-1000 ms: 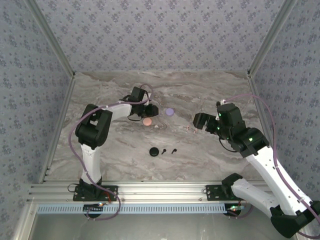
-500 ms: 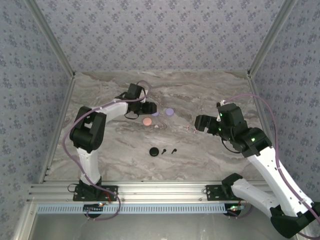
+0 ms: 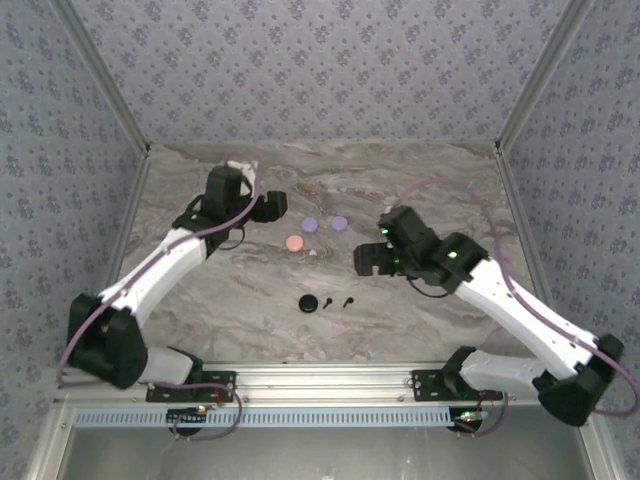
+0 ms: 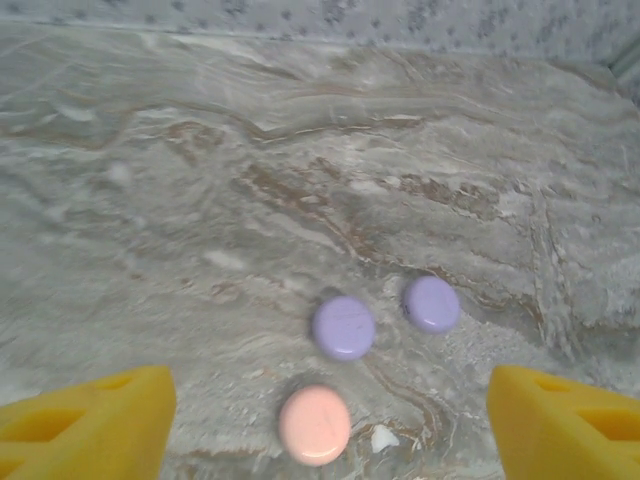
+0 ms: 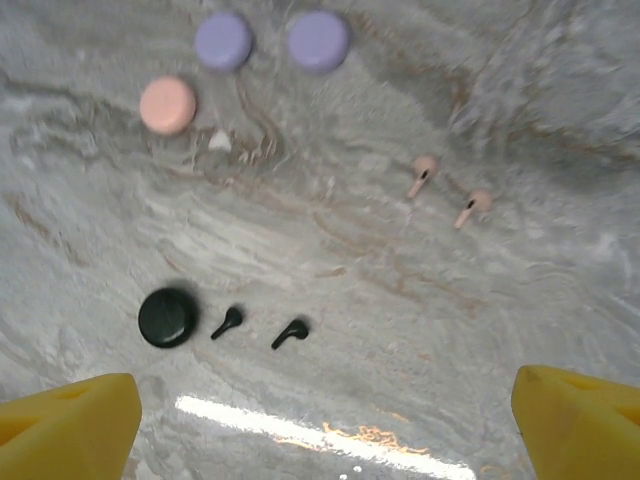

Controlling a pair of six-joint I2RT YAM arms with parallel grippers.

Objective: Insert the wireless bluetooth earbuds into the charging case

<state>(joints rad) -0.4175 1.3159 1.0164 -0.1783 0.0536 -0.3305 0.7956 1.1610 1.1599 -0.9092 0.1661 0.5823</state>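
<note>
Two black earbuds [image 5: 228,321] [image 5: 292,332] lie beside a round black case [image 5: 167,316]. Two pale pink earbuds [image 5: 423,172] [image 5: 472,205] lie apart, farther right. A pink round case [image 4: 315,424] and two purple round cases [image 4: 343,327] [image 4: 431,303] rest on the marble, all lying flat. My left gripper [image 4: 327,400] hangs open and empty, back from these three cases. In the top view it [image 3: 276,205] sits left of them. My right gripper [image 5: 320,400] is open and empty above the table, over the black earbuds' side; from above it [image 3: 366,260] covers the pink earbuds' spot.
A small white fleck [image 5: 219,141] lies just right of the pink case. The marble table [image 3: 220,300] is walled by patterned panels on three sides, with an aluminium rail [image 3: 320,380] along the near edge. Bright glare [image 5: 300,430] streaks the table near the right gripper.
The left gripper opened and drew back to the left, leaving a second purple case on the table beside the first. The right arm swung left toward the table's middle.
</note>
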